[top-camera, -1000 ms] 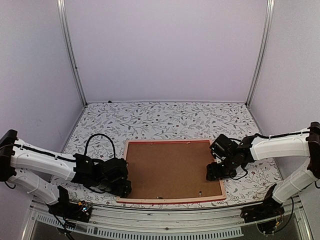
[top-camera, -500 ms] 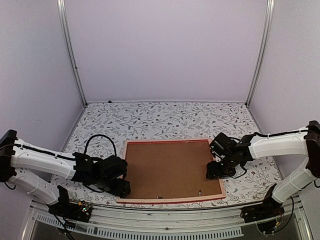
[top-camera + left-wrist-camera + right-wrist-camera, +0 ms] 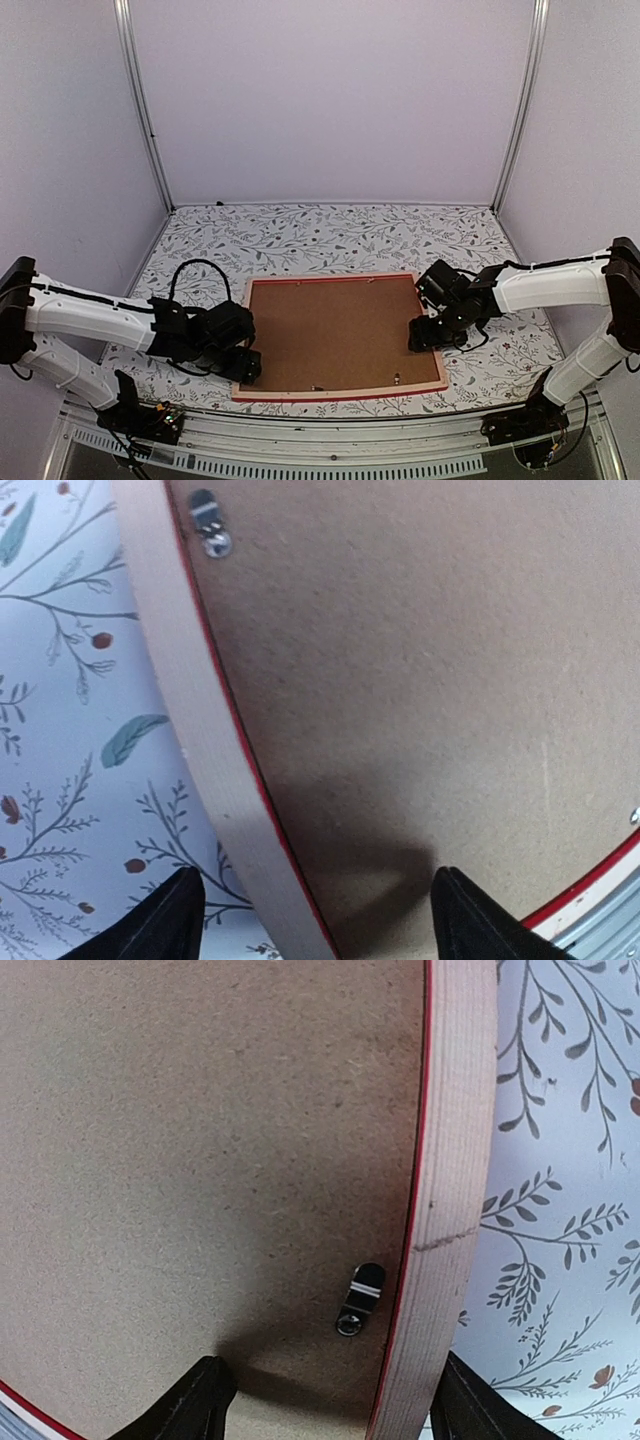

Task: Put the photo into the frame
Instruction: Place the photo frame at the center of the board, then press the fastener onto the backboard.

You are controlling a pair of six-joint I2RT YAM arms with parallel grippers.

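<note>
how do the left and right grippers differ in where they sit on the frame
The left gripper straddles the left rail of the frame; the right gripper straddles its right rail. The left gripper sits closer to the near corner, the right gripper nearer mid-rail. Shared: both are open, with one finger over the board and the other over the cloth.

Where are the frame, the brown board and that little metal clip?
frame (image 3: 205, 730): left wrist view, on its pale wood side rail.
brown backing board (image 3: 340, 335): top external view, on its middle.
metal clip (image 3: 360, 1298): right wrist view, on its body.
</note>
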